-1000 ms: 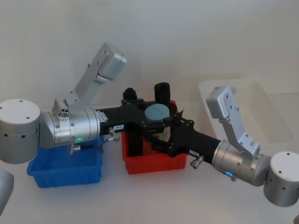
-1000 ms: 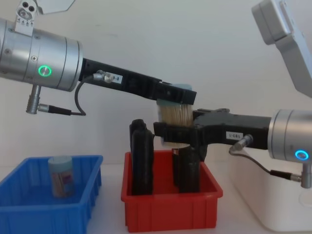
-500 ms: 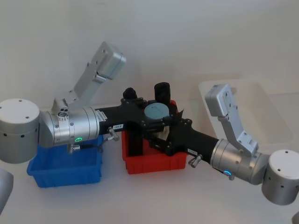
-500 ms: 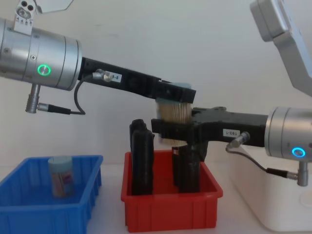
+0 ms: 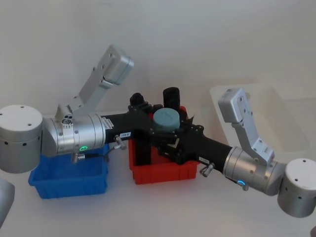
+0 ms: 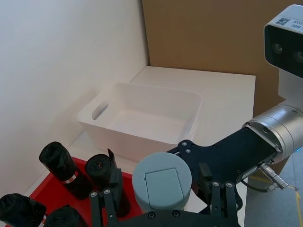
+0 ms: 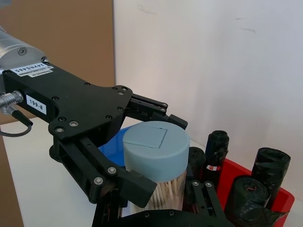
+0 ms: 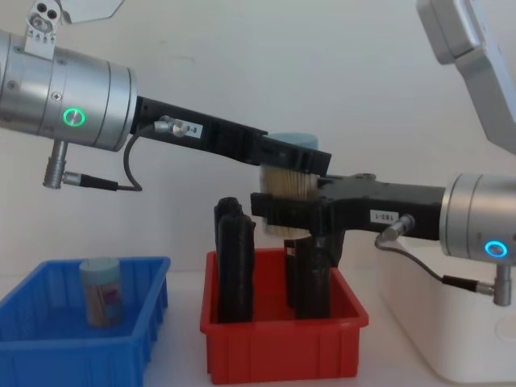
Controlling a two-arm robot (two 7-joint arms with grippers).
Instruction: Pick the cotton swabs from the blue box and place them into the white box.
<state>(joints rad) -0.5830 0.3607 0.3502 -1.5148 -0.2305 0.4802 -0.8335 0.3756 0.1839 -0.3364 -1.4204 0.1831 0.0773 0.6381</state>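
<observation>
Cotton swabs (image 8: 288, 181) between two sets of fingers.
Right gripper (image 8: 284, 211) fingers clamped the jar's body; left gripper (image 8: 292, 155) fingers stood released beside its cap.

A clear jar (image 8: 288, 182) of beige swabs with a pale blue cap hung upright in the air, off the bench. The right hand (image 8: 280, 211) clamped it around the lower body. In the head view, the blue box (image 5: 69, 183) sat at the jar's 8 o'clock. It held a second jar (image 8: 101, 290), upright near its middle. The white box (image 5: 291, 128), large, glossy and round-cornered, lay at the jar's 3 o'clock, well apart from the blue one.
</observation>
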